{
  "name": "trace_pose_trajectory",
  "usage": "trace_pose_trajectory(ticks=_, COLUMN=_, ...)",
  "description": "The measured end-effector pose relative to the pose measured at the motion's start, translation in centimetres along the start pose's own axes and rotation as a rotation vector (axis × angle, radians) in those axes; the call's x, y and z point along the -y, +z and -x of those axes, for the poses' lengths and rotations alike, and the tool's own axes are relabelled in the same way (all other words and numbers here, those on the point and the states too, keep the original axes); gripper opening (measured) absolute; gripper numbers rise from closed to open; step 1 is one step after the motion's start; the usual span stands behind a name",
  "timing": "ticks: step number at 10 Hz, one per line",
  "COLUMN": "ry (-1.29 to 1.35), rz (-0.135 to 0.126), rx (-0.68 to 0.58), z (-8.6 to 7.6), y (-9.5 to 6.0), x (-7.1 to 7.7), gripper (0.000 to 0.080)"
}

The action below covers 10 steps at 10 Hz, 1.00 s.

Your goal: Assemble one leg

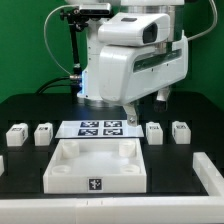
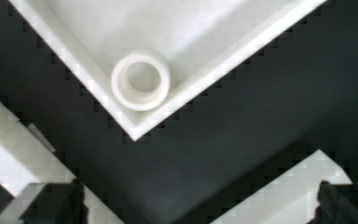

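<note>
Four white legs with black-and-white tags stand in a row on the black table: two at the exterior view's left (image 1: 17, 135) (image 1: 43, 132) and two at its right (image 1: 155, 131) (image 1: 181, 130). The large white tray (image 1: 60, 172) lies in front of them. My gripper (image 1: 142, 108) hangs above the table behind the tray's far right corner, open and empty. In the wrist view the gripper (image 2: 202, 206) shows its dark fingertips (image 2: 51, 205) far apart with nothing between them. A corner of the tray (image 2: 229, 40) with a round socket (image 2: 140, 80) lies below.
The marker board (image 1: 98, 127) lies flat between the two pairs of legs, behind the tray. A white piece (image 1: 212, 172) sits at the exterior view's right edge. The arm's white body hides the back middle of the table.
</note>
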<state>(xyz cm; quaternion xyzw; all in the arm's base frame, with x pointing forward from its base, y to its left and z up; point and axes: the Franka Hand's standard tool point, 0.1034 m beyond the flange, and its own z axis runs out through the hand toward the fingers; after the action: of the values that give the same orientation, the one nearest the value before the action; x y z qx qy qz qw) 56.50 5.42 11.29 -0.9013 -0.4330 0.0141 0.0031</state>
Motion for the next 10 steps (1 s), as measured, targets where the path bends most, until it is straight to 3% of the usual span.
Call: trace_pose_trajectory(ticks=10, ry=-0.037, rz=0.000, rx=0.000, z=0.17, y=0.11, x=0.09, gripper=0.0650)
